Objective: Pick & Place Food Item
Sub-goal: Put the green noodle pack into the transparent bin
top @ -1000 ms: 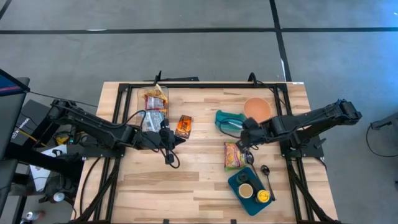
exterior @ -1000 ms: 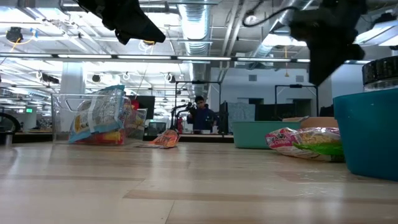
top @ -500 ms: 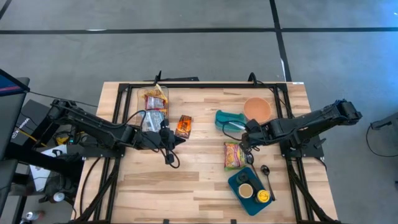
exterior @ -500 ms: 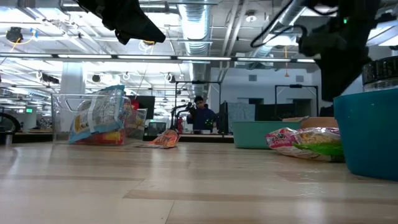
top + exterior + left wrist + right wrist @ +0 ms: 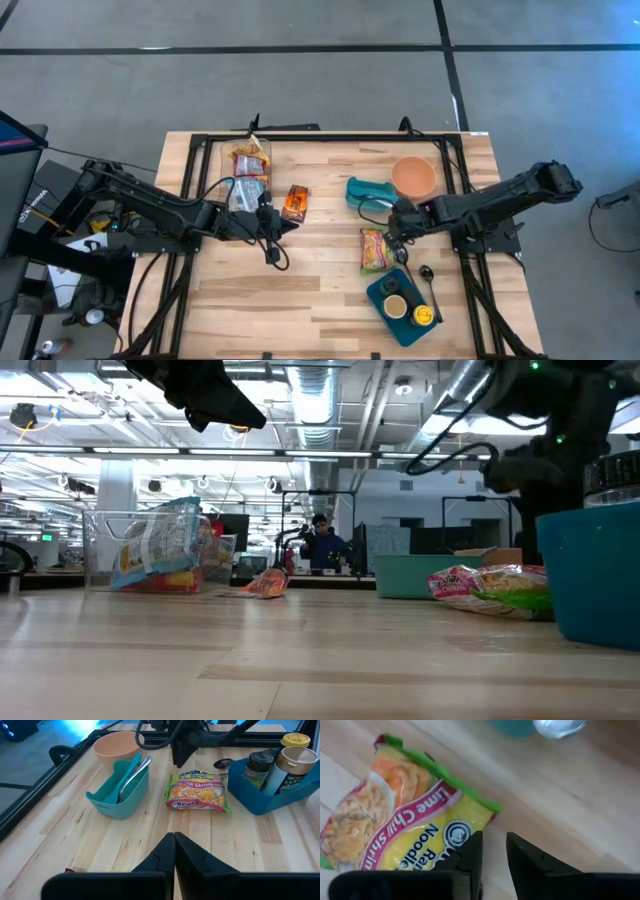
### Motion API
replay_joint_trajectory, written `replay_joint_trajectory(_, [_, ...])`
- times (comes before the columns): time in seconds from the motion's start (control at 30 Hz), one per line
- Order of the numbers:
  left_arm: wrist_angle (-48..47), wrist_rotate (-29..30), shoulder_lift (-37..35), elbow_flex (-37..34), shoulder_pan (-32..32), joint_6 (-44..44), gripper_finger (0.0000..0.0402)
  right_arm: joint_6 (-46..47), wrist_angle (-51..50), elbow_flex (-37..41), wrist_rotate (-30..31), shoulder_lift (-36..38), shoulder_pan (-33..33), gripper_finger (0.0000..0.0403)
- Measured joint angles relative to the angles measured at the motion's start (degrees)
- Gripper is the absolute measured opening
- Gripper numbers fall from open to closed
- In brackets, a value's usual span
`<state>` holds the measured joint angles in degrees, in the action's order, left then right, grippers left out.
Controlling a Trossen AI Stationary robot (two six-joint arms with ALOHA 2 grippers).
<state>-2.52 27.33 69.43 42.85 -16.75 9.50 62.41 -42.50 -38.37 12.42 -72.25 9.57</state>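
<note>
Right gripper [image 5: 492, 851] — fingers narrowly parted, holding nothing — is down beside the ramen packet [image 5: 375, 250] on the surface [image 5: 310, 290]; left gripper [image 5: 174, 836] is closed and empty.

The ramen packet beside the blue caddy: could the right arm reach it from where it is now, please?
Probably yes. The right gripper is down beside the ramen packet edge, fingers slightly apart, with nothing between them; the blue caddy and teal bin sit clear of it.
</note>
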Motion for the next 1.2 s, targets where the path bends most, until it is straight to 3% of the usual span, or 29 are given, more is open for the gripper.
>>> replay_joint_trajectory(0.23, [0.00,0.00,0.00,0.00,0.00,0.00,0.0000,0.02,10.93,6.20,-2.10,4.52,0.04,0.0081])
replay_joint_trajectory(0.5, [0.13,0.02,0.00,0.00,0.00,0.00,0.0000,2.16,14.02,11.94,-1.78,12.61,0.02,0.0081])
replay_joint_trajectory(1.03, [0.52,0.04,0.00,0.00,0.00,-0.07,0.0000,0.91,15.91,13.64,-3.45,12.89,-4.53,0.0081])
replay_joint_trajectory(1.2, [0.50,0.04,0.00,0.00,0.00,-0.04,0.0000,0.81,15.84,13.64,-6.57,12.92,-6.10,0.0091])
